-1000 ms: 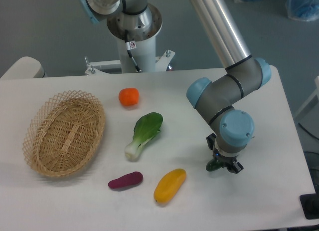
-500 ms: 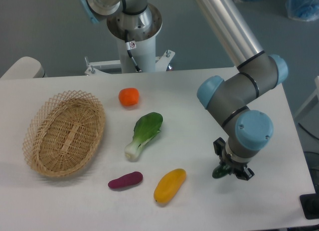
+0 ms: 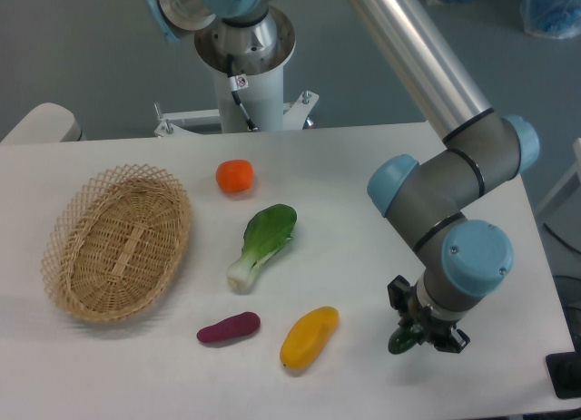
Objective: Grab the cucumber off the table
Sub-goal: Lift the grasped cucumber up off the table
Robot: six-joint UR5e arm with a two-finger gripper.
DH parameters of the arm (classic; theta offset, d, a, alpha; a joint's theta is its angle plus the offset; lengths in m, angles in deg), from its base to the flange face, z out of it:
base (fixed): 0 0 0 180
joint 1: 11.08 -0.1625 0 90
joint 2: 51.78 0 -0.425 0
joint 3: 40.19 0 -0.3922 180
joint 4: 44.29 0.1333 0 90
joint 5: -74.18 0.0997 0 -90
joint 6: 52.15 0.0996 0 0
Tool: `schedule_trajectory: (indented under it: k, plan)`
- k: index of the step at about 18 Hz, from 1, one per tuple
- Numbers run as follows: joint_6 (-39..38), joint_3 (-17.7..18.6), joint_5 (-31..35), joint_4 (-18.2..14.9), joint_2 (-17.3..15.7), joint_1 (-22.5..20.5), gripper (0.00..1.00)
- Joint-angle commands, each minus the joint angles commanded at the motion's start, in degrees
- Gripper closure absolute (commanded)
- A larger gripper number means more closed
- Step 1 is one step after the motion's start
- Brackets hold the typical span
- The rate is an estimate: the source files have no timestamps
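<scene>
Desk: white, flat; spans nearly the whole width, near edge cut off at the bottom.
Room: grey floor beyond the far edge; white robot pedestal bolted just behind the desk; blue bundles at the far right corner, partly out of view.
Arm: silver tube slanting down from the top, grey joints with blue caps, wrist pointing down over the near right part of the desk.
Pincer: black, mostly hidden under the wrist; closed around the cucumber.
Cucumber: dark green, glossy, only its left end showing between the fingers, near right of the desk; lifted clear of the surface.
Basket: oval wicker, at the left.
Orange fruit: far centre.
Bok choy: centre, white stem toward the near side.
Purple vegetable: near centre, just left of the yellow fruit.
</scene>
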Motion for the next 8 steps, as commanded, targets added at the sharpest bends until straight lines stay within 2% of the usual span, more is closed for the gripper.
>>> schedule_trajectory:
  k: [8]
  plan:
    - [1.2, 1.8, 0.0, 0.8, -0.7, 0.4, 0.77]
